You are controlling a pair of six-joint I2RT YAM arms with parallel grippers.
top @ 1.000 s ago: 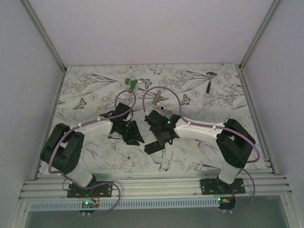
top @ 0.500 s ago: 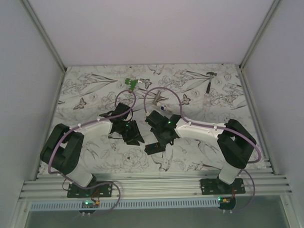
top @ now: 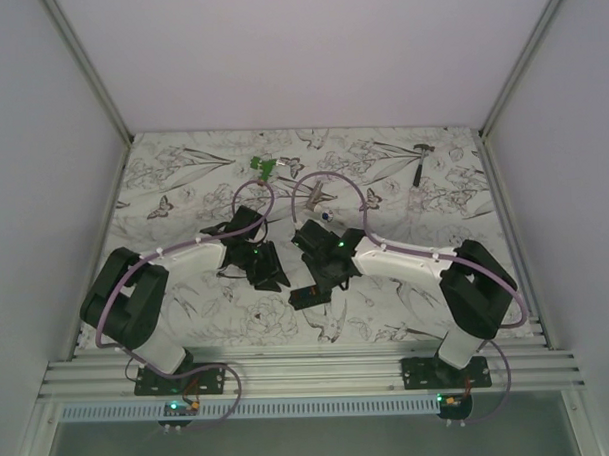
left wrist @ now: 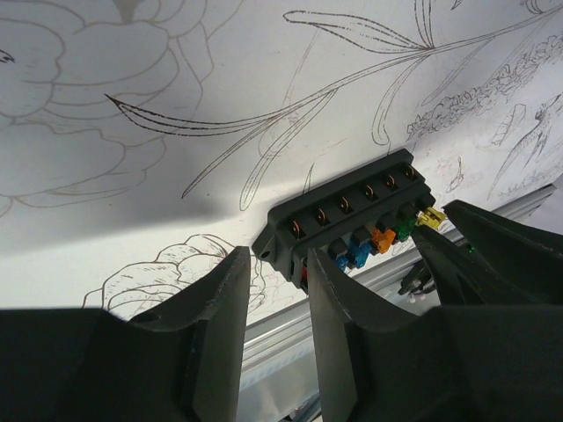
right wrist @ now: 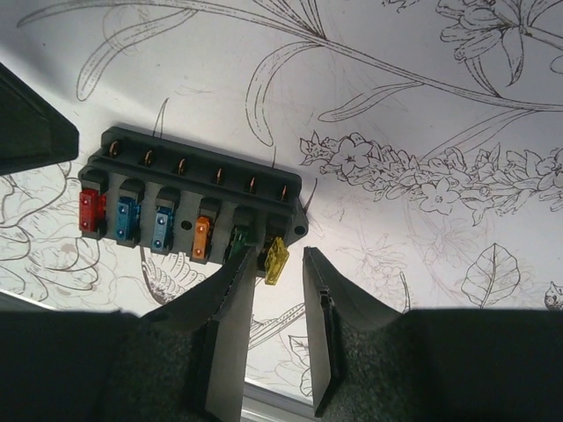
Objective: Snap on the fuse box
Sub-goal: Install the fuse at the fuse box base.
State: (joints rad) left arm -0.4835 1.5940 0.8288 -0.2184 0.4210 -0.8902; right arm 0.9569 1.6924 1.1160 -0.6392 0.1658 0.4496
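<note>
The fuse box (top: 307,294) is a small black block that lies flat on the flowered table between my two grippers. In the right wrist view it (right wrist: 189,198) shows a row of red, blue, orange and green fuses, and a yellow fuse (right wrist: 276,260) sticks out at its end. My right gripper (right wrist: 277,257) is open, with its tips on either side of the yellow fuse and not closed on it. My left gripper (left wrist: 277,257) is open and empty, with one finger overlapping the near corner of the box (left wrist: 352,220). In the top view the left gripper (top: 276,281) and right gripper (top: 322,285) flank the box.
A green clip-like piece (top: 264,167), a grey metal tool (top: 316,196), a small white round part (top: 327,216) and a little hammer (top: 422,159) lie toward the back of the table. An aluminium rail (top: 309,368) runs along the near edge.
My right arm has shifted slightly. The fuse box stays in nearly the same place, and my left arm has not moved.
</note>
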